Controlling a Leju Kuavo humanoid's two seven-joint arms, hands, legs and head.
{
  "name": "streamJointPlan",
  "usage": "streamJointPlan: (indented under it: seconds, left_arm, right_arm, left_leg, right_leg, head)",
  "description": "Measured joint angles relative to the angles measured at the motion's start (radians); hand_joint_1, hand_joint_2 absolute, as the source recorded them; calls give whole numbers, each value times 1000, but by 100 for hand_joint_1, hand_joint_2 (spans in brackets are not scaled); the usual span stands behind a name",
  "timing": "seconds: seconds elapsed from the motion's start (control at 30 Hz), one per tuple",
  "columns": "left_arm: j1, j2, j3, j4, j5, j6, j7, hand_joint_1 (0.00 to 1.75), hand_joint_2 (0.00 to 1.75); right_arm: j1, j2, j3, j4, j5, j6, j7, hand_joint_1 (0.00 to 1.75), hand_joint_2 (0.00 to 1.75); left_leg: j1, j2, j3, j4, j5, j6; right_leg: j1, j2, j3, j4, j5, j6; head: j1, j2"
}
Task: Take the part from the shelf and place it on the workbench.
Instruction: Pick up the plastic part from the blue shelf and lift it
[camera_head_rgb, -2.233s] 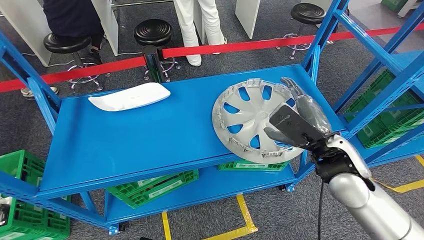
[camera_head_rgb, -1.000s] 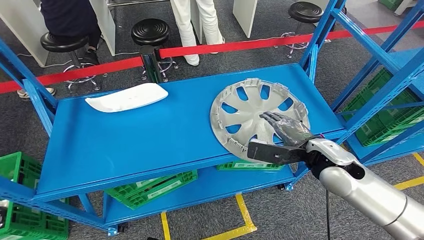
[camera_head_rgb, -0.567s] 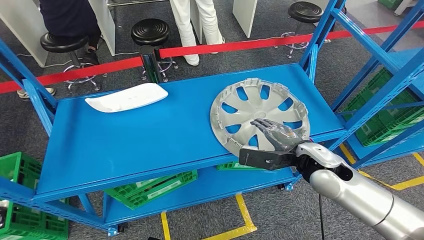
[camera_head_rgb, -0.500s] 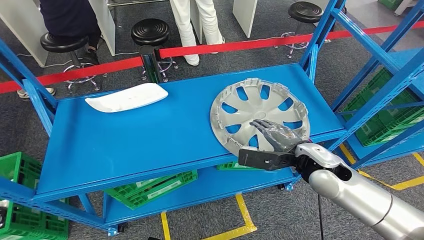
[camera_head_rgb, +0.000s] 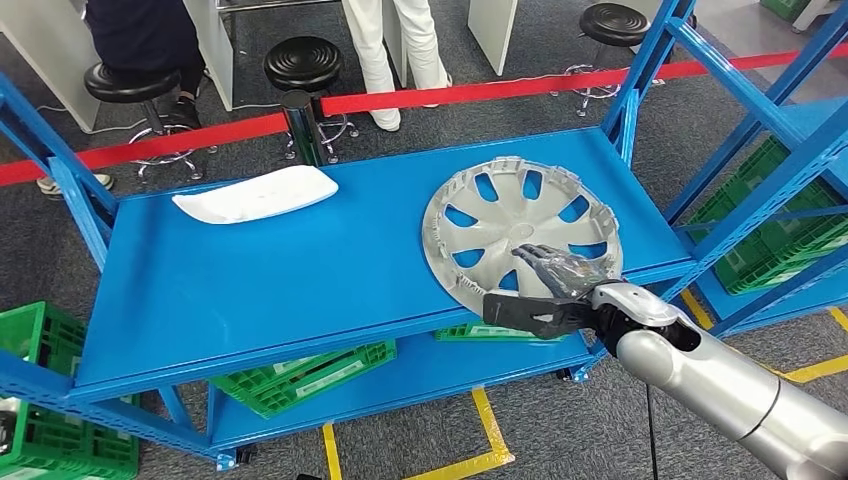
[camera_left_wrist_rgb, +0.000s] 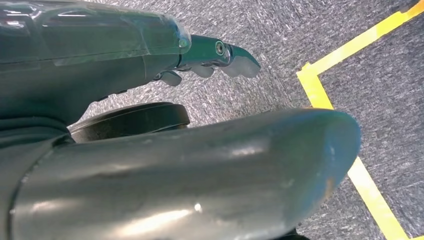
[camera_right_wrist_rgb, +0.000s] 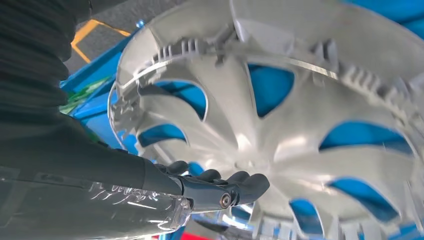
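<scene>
Head view: silver hubcap (camera_head_rgb: 515, 235) flat on the blue shelf (camera_head_rgb: 300, 260), hollow side up, near rim overhanging the front edge. Right hand (camera_head_rgb: 555, 290) over that near rim, fingers extended across the spokes, thumb below.

Right wrist view: fingers (camera_right_wrist_rgb: 235, 187) against the spokes; grip unclear.

Left wrist view: left hand (camera_left_wrist_rgb: 125, 55) above grey carpet (camera_left_wrist_rgb: 350, 60), holding nothing.

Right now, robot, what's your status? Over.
Right hand at the near edge of the hubcap, fingers laid over it, not lifted. Left hand hanging over the floor, holding nothing. Nothing blocking.
</scene>
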Motion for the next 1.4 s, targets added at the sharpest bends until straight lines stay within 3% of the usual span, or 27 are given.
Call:
streamJointPlan:
  seconds: [0.73,0.77,0.87,0.9,1.4]
  left_arm:
    - [0,-3,0,0,2,0,-2,0,0]
    - [0,-3,0,0,2,0,-1,0,0]
    - [0,-3,0,0,2,0,1,0,0]
    - [0,-3,0,0,2,0,2,0,0]
    - [0,-3,0,0,3,3,1,0,0]
  right_arm:
    - [-16,13,97,84,38,40,-9,0,175]
    - [-16,14,98,86,38,40,-10,14,175]
    - [-16,17,99,93,39,41,-12,145,175]
    - [-16,18,99,95,39,41,-12,175,175]
    - [-36,41,115,118,42,41,-26,175,175]
  left_leg:
    - [0,-1,0,0,0,0]
    - [0,-1,0,0,0,0]
    - [0,-1,0,0,0,0]
    - [0,-1,0,0,0,0]
    - [0,-1,1,0,0,0]
  right_leg:
    - [0,-2,0,0,0,0]
    - [0,-2,0,0,0,0]
    - [0,-2,0,0,0,0]
    - [0,-2,0,0,0,0]
    - [0,-2,1,0,0,0]
  head:
    - [0,0]
    - [0,0]
    - [0,0]
    - [0,0]
    - [-1,0]
